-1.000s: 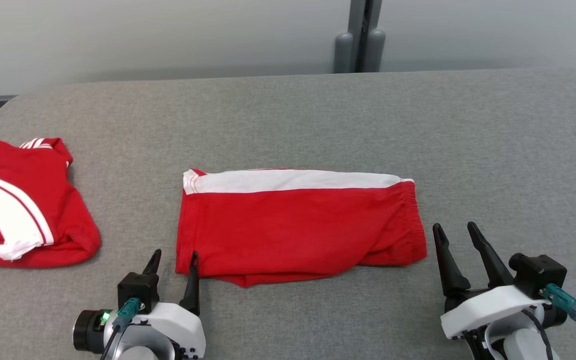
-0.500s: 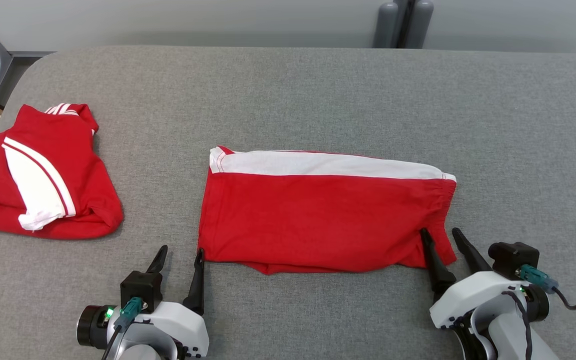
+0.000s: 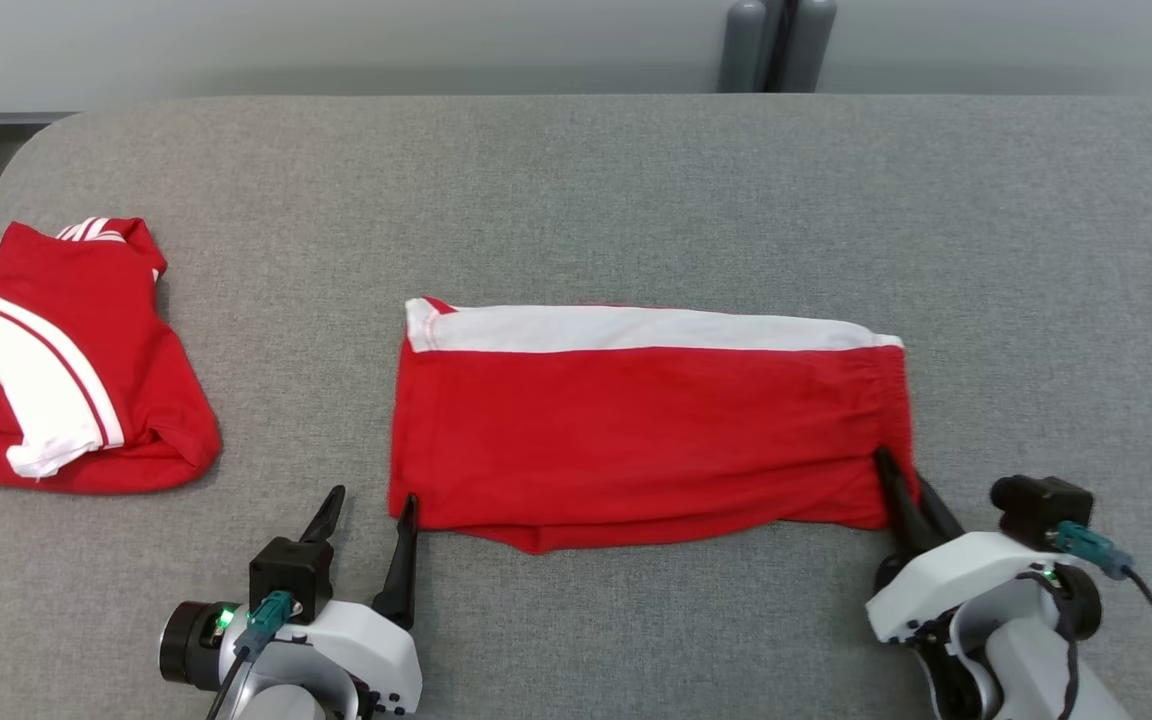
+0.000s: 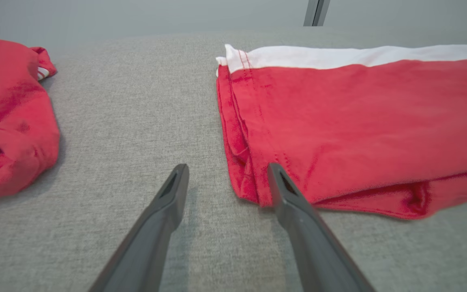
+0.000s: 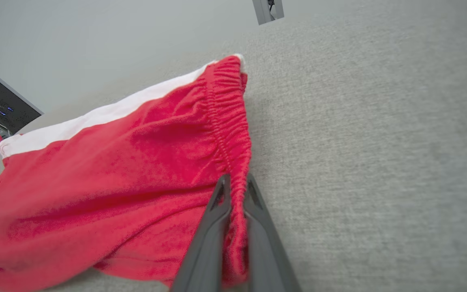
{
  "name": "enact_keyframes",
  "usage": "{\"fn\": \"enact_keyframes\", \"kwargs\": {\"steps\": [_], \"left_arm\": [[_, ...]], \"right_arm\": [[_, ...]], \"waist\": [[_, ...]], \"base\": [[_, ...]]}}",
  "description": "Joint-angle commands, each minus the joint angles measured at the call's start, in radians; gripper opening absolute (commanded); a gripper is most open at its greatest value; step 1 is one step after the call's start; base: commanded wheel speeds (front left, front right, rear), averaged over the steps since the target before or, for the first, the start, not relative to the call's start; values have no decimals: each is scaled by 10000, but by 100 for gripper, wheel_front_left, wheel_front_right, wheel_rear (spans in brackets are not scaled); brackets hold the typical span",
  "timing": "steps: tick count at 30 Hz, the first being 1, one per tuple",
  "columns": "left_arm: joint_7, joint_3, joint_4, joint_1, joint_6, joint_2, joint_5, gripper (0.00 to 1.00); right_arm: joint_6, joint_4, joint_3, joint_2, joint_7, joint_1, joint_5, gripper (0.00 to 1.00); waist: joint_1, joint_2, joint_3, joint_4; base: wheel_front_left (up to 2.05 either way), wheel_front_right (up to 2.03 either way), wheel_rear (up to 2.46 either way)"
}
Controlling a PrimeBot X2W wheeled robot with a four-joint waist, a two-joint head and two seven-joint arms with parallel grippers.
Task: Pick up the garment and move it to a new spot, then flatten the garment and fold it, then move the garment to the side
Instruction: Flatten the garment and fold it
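Observation:
The garment [image 3: 636, 430] is a pair of red shorts with a white stripe along the far edge, lying folded flat in the middle of the grey table [image 3: 576, 200]. My right gripper [image 3: 898, 470] is shut on the elastic waistband at the near right corner; the right wrist view shows the gathered red band [image 5: 233, 134] pinched in the right gripper [image 5: 237, 180]. My left gripper [image 3: 373, 495] stands open at the near left corner. Seen from the left wrist, the left gripper [image 4: 228, 168] has the garment's [image 4: 339, 121] hem edge between its fingers, with one finger over the cloth and the other on bare table.
A second red garment [image 3: 56, 360] with white stripes lies bunched at the table's left end, also seen as the red garment [image 4: 6, 113] from the left wrist. Two grey posts [image 3: 776, 40] stand behind the far edge. Open table surface lies to the right and beyond the shorts.
The head camera has shifted. My right gripper moved down onto the waistband corner and shut on it. The left gripper stays open at the left corner.

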Motion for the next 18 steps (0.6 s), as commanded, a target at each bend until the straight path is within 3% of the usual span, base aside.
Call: {"fn": "enact_keyframes", "kwargs": {"steps": [1,6,11,13,18], "left_arm": [[-48,20,3,-145,-56,30,67,100],[-48,-73,26,-20,-119,24,45,100],[-48,-203,93,106,-126,23,-44,100],[-48,-247,122,153,-145,24,-78,100],[-48,-497,215,257,-92,23,-229,100]], "right_arm": [[-8,16,-284,-196,29,165,-113,0],[-5,-401,-1168,-268,18,-6,-606,0],[-5,-759,-1422,-455,17,-241,-928,0],[-5,-955,-1207,-474,18,-351,-958,0],[-3,-1681,519,-376,19,-483,-581,0]], "waist": [[0,0,-40,-47],[0,0,-192,-174],[0,0,-353,-265],[0,0,-423,-285],[0,0,-677,-244]], "base": [[0,0,0],[0,0,0],[0,0,0],[0,0,0],[0,0,0]]}}
